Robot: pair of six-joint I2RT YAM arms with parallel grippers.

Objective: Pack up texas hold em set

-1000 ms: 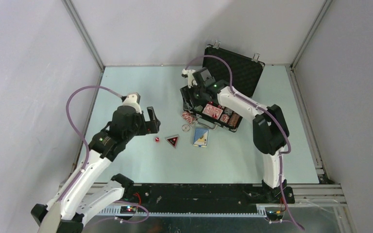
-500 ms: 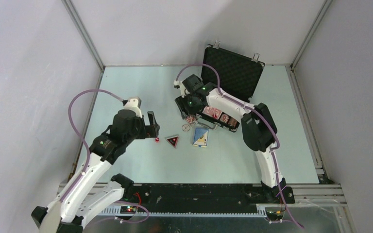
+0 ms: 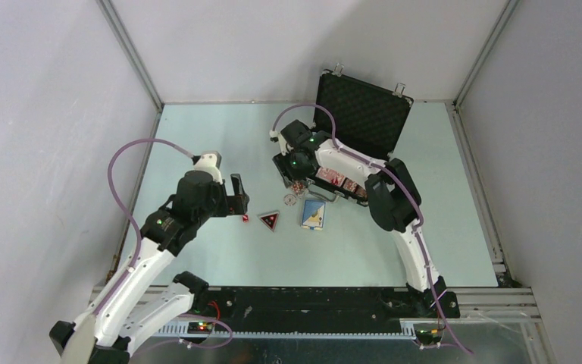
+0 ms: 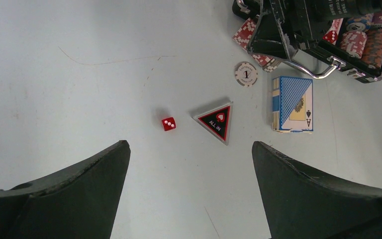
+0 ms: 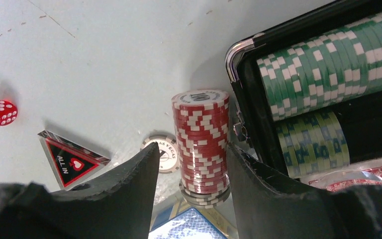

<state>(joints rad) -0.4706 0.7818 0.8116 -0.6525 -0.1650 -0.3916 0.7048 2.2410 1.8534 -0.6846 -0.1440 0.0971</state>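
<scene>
At the near left corner of the open briefcase [image 3: 364, 114], we see the right gripper [image 5: 191, 147] straddling a flat-lying red-and-white chip stack [image 5: 201, 144], its jaws parted, with a sliver of gap showing on one side. The stack lies on its side on the table just outside the case's silver rim, so there is little room on that side. Rows of green chips [image 5: 323, 64] lie packed inside the case, with a red deck [image 5: 378, 177] near them. To the left the table [image 3: 212, 144] lies open. There we find the white button [image 4: 245, 73], blue deck [image 4: 292, 103], black triangle [image 4: 216, 121] and red die [image 4: 168, 124], each apart from the others, in front of the left gripper [image 4: 190, 145], whose jaws hang wide and hold nothing. A second ago the right gripper stood farther back over the case; it has since come down to the stack, its elbow drawing in. The left arm has barely shifted, and the loose pieces lie where they lay. Plain grey walls [image 3: 45, 114] box in the pale, lightly scratched tabletop on three sides.
</scene>
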